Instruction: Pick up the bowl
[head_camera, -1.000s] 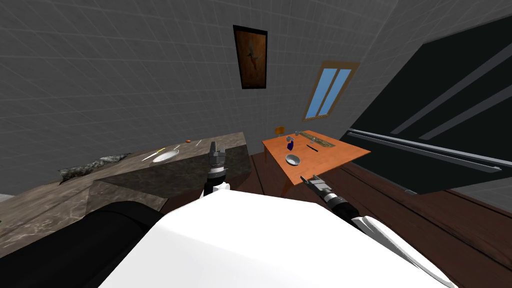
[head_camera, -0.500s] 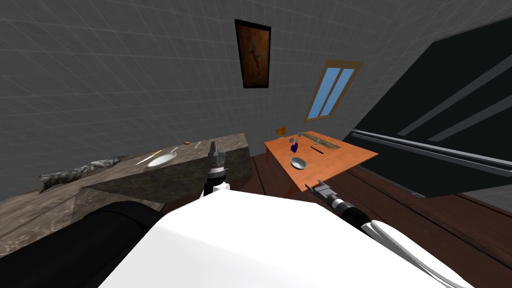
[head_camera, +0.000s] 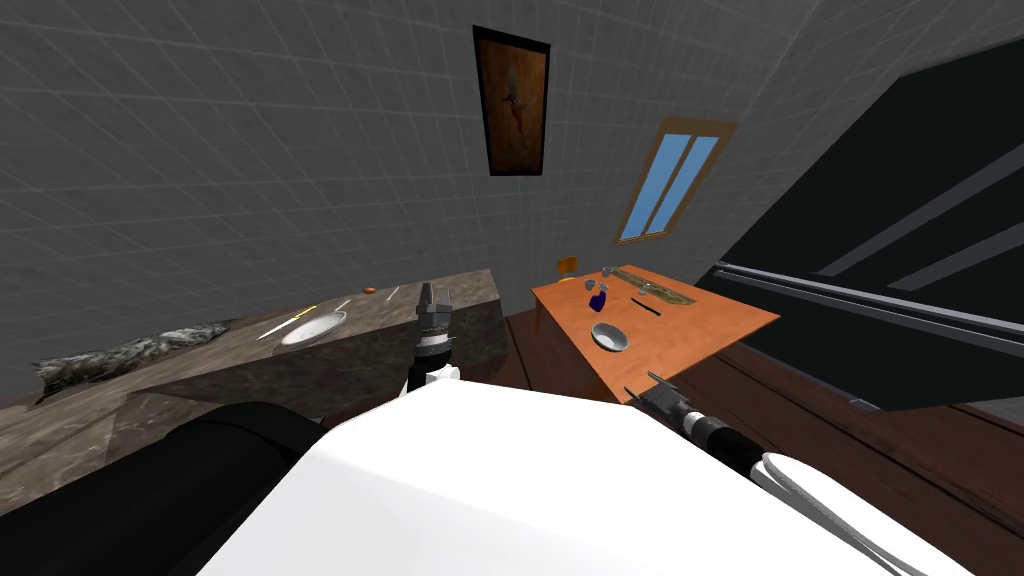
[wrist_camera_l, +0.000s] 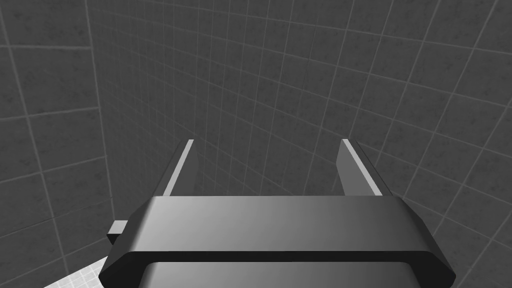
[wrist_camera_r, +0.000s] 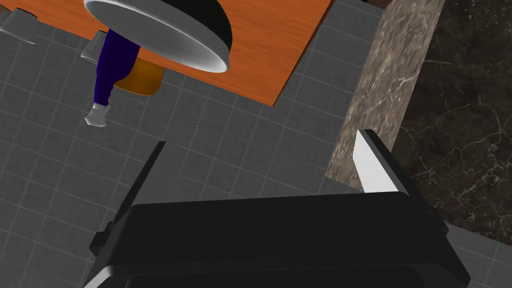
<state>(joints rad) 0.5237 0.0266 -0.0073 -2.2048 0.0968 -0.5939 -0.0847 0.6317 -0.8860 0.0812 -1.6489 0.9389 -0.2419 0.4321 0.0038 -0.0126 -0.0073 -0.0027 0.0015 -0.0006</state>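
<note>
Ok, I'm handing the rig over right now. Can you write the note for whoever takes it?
Left gripper: open, empty, pointing up near the stone counter, away from the job.
Right gripper: open, empty, at the near edge of the orange table, short of the bowl and not touching it.
The bowl sits upright on the table near that edge; a blue bottle stands further back.
Done: nothing grasped yet.
Left: bring the right gripper to the bowl's rim, close, lift.
</note>
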